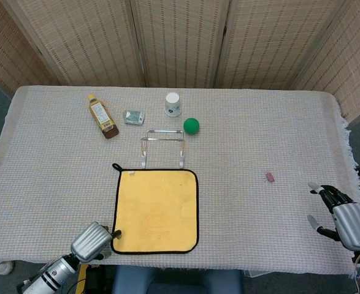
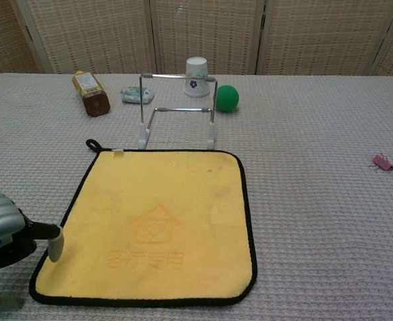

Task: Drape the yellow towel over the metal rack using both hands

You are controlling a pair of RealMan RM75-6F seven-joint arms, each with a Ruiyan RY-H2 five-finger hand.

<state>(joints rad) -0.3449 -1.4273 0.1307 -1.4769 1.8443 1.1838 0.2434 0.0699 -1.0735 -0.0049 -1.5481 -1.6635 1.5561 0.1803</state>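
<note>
While set to lift from two sides, finds the towel (image 1: 156, 210) flat and square near the middle of the tabletop's (image 1: 259, 141) front edge, hanging loop at its far left corner, far hem just short of the rack's (image 1: 162, 147) feet. Makes sense as a layout: needs only a short carry forward to pass over the top bar.

Puts the left robot hand (image 1: 94, 240) low at the towel's front left corner, one fingertip (image 2: 55, 247) at or just over the black hem; clamped on nothing, fingers apart, probably lining up a pinch on that corner. Cannot tell whether the tip actually touches the cloth.

Leaves the right robot hand (image 1: 345, 217) well away by the tabletop's right edge, fingers spread and empty, nowhere near the front right corner. Needs to come across before any lift, else risks dragging the towel askew.

Keeps bottle (image 1: 101, 116), packet (image 1: 134, 117), cup (image 1: 173, 104) and ball (image 1: 191, 125) behind the rack toward the far edge, and a small pink clip (image 1: 269, 177) toward the right edge, all off the towel's path.
</note>
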